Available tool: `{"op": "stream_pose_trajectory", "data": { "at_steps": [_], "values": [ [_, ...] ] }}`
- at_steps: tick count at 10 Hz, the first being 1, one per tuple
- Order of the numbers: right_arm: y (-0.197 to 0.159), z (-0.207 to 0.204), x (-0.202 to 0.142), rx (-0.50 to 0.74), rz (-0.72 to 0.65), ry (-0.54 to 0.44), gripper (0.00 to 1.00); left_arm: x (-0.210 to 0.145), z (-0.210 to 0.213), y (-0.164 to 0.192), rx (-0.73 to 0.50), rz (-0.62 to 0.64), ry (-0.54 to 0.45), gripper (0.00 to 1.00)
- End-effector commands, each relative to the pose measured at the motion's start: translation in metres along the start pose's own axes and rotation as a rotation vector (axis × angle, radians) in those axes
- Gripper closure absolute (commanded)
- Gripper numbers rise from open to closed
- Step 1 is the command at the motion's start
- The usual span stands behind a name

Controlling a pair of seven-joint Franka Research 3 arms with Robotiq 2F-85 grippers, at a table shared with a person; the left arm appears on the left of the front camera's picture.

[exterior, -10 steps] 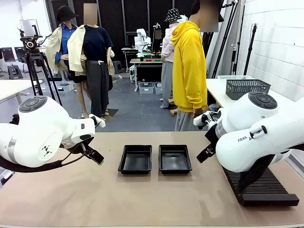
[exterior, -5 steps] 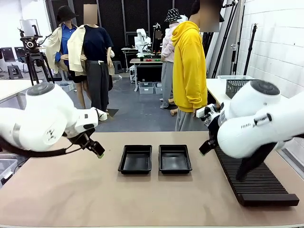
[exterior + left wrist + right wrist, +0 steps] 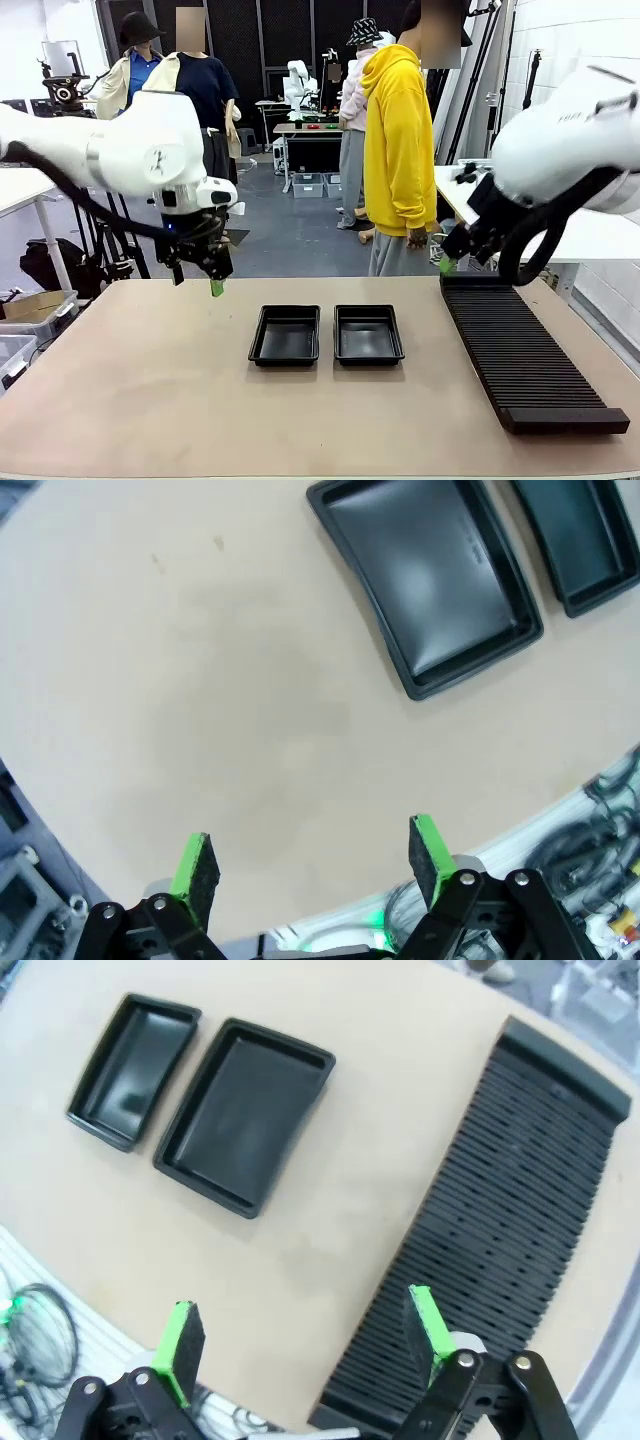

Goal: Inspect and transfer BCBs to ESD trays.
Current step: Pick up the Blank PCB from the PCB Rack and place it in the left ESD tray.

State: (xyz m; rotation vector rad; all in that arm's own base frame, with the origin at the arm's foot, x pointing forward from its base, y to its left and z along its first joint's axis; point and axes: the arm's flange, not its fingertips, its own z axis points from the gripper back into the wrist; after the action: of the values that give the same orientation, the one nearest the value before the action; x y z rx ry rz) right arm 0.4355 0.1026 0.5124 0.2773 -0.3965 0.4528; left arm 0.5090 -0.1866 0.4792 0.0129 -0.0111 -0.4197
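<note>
Two empty black ESD trays (image 3: 286,335) (image 3: 368,334) lie side by side at the table's middle. No BCBs are in view. My left gripper (image 3: 213,280) hangs open above the table, left of the trays and a bit farther back. From the left wrist view its fingers (image 3: 197,868) frame bare tabletop, with one tray (image 3: 430,580) ahead and the other tray (image 3: 580,540) at the corner. My right gripper (image 3: 448,262) hangs open over the far end of the rack. Beyond its fingers (image 3: 424,1322), the right wrist view looks down on both trays (image 3: 135,1065) (image 3: 245,1110).
A long black ribbed rack (image 3: 520,345) (image 3: 510,1220) runs along the table's right side. A person in a yellow hoodie (image 3: 398,150) stands at the far edge, hands down. A grey mesh basket (image 3: 470,165) sits on the side table behind my right arm.
Both arms have risen and pulled back from the near table. The left gripper rose, staying left of the trays. The right arm lifted off the rack, uncovering it.
</note>
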Motion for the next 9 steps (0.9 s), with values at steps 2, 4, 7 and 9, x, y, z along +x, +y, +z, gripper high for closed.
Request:
{"op": "stream_pose_trajectory", "data": {
  "at_steps": [2,4,7,9],
  "values": [
    [-0.043,0.019,-0.018,0.125,-0.098,-0.038,0.00,0.051,0.011,0.066,-0.182,0.178,0.081,0.00],
    [-0.056,0.018,-0.028,0.176,-0.125,-0.056,0.00,0.048,0.015,0.082,-0.252,0.165,0.029,0.00],
    [-0.059,0.024,-0.026,0.175,-0.137,-0.061,0.00,0.043,0.003,0.077,-0.159,0.164,0.084,0.00],
    [-0.059,0.024,-0.026,0.175,-0.137,-0.061,0.00,0.043,0.003,0.077,-0.159,0.164,0.084,0.00]
  ]
}}
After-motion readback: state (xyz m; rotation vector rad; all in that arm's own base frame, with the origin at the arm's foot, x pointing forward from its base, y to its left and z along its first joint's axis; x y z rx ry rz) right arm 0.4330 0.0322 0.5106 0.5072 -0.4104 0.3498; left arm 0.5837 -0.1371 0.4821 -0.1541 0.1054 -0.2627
